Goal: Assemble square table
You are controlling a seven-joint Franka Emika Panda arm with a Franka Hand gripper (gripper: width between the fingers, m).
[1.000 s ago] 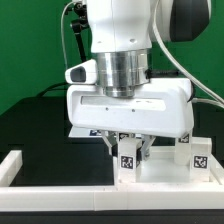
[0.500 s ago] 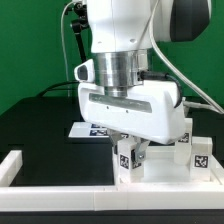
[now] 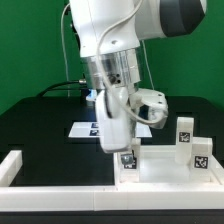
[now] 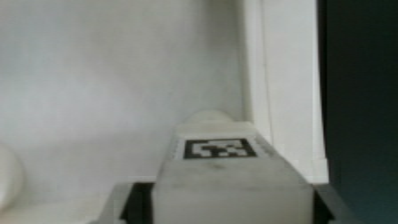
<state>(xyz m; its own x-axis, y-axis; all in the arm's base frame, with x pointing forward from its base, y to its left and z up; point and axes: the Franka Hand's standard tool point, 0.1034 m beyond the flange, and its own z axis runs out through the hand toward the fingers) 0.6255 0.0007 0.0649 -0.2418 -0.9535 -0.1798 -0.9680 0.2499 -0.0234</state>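
Your hand (image 3: 125,150) is clamped on a light, stiff, smooth leg (image 4: 221,160) over the tabletop (image 3: 165,168); grip its flat sides squarely.

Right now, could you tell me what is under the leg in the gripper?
The leg stands on the white tabletop slab, held by the gripper. The leg's foot hides its socket, so I cannot tell how far it is seated.

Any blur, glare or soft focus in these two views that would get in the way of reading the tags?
Exterior view: evenly lit, no glare; the arm looks slightly smeared, and the tags on the legs stay readable though small. Wrist view: soft throughout; the tag on the leg between the gripper fingers is blurred but recognisable, and the tabletop behind is a featureless pale grey.
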